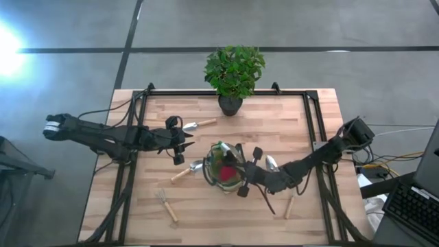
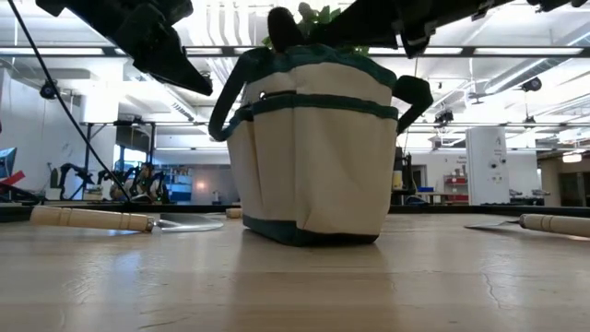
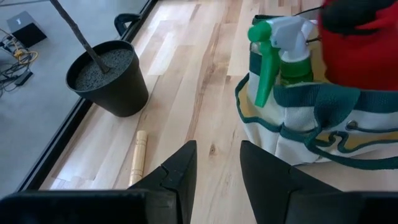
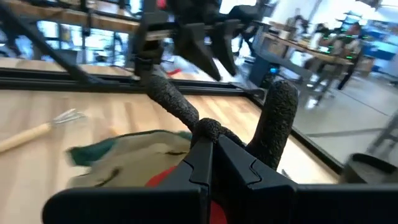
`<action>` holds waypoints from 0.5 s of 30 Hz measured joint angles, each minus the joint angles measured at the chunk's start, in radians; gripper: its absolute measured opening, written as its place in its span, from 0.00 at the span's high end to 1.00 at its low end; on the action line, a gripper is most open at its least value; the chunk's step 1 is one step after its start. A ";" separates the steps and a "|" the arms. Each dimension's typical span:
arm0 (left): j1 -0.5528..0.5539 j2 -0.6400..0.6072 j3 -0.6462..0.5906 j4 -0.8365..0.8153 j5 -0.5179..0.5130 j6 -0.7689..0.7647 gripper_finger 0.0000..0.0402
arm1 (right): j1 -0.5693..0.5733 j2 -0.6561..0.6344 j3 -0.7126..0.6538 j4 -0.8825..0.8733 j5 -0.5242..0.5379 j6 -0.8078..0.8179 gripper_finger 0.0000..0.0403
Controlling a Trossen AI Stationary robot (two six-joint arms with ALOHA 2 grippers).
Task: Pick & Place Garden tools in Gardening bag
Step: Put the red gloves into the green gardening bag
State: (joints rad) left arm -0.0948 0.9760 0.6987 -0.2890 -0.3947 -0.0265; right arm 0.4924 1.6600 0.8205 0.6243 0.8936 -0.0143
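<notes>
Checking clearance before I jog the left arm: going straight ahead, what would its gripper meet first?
Probably the gardening bag. The left gripper is open, empty and points toward it; depth is unclear, so it may pass just behind the bag.

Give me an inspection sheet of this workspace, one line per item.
Surface: wooden table, bare between items.
Job's things: bag upright mid-table, spray bottle and red-and-black glove inside; five wooden-handled tools lie outside it.
Clutter: potted plant at far edge.
Grippers: left end effector open, empty, beside bag; right end effector shut on glove.
Cables: along both arms; loose ones off the table's right.
Surroundings: workshop room behind.
</notes>
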 joint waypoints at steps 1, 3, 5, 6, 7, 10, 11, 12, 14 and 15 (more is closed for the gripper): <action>0.000 0.000 0.000 0.000 0.000 0.000 0.69 | 0.003 0.000 0.001 0.000 -0.009 0.000 0.98; 0.000 0.000 0.000 0.000 0.000 0.000 0.69 | 0.013 0.000 0.004 -0.001 -0.030 0.004 0.98; 0.000 0.000 0.000 0.000 0.000 0.000 0.69 | 0.017 -0.001 0.004 -0.010 -0.061 0.020 0.98; 0.000 0.000 0.000 0.000 0.000 0.000 0.69 | 0.019 -0.002 0.004 -0.027 -0.074 0.033 0.98; 0.000 0.000 0.000 0.000 0.000 0.000 0.69 | 0.019 -0.002 0.004 -0.049 -0.085 0.049 0.98; 0.000 0.000 0.000 0.000 0.000 0.000 0.69 | 0.019 -0.002 0.004 -0.123 -0.090 0.108 0.98; 0.000 0.000 0.000 0.000 0.000 0.000 0.69 | 0.019 -0.002 0.004 -0.143 -0.090 0.125 0.98; 0.000 0.000 0.000 0.000 0.000 0.000 0.69 | 0.019 -0.002 0.004 -0.158 -0.090 0.139 0.98; 0.000 0.000 0.000 0.000 0.000 0.000 0.69 | 0.019 -0.002 0.004 -0.174 -0.100 0.152 0.98; 0.000 0.000 0.000 0.000 0.000 0.000 0.69 | 0.020 -0.002 0.004 -0.176 -0.113 0.155 0.98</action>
State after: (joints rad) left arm -0.0950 0.9760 0.6983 -0.2890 -0.3948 -0.0265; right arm 0.5120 1.6581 0.8246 0.4487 0.7806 0.1406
